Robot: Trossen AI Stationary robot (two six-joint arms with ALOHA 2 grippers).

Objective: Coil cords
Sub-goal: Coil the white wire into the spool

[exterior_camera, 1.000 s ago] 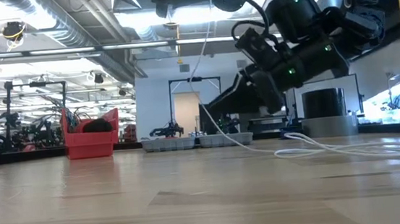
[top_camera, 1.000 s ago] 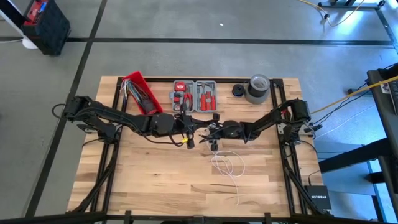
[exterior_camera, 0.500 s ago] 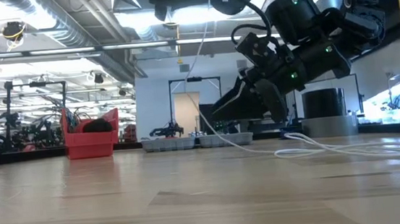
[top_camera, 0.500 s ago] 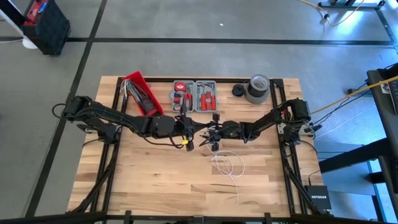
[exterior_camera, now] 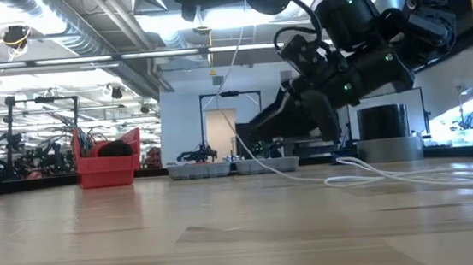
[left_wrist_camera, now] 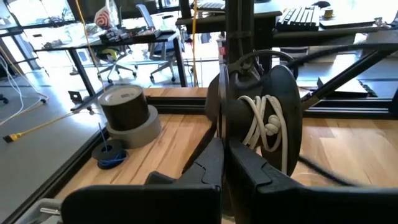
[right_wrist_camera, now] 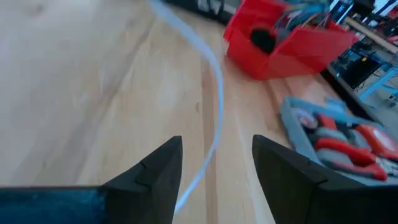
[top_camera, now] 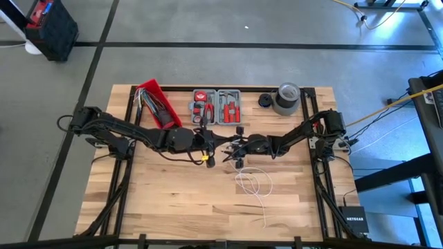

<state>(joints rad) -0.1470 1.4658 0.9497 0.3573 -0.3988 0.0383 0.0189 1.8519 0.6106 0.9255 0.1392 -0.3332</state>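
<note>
White cord point(left_wrist_camera: 264, 127) wound on dark arm; jaws closed (tape roll point(left_wrist_camera: 126, 115) beyond).

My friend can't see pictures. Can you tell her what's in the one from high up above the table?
Two dark robot arms meet at the middle of a wooden table, the left gripper and right gripper close together. A long thin white cord lies looped just below them. At the far edge sit a red bin, a grey tool case and a grey tape roll.

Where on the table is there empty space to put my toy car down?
The near left of the wooden table, below the left arm, is bare. So is the near right corner, beyond the white cord. The middle is crowded: the left gripper and right gripper meet there. The far edge holds the red bin, tool case and grey tape roll.
</note>
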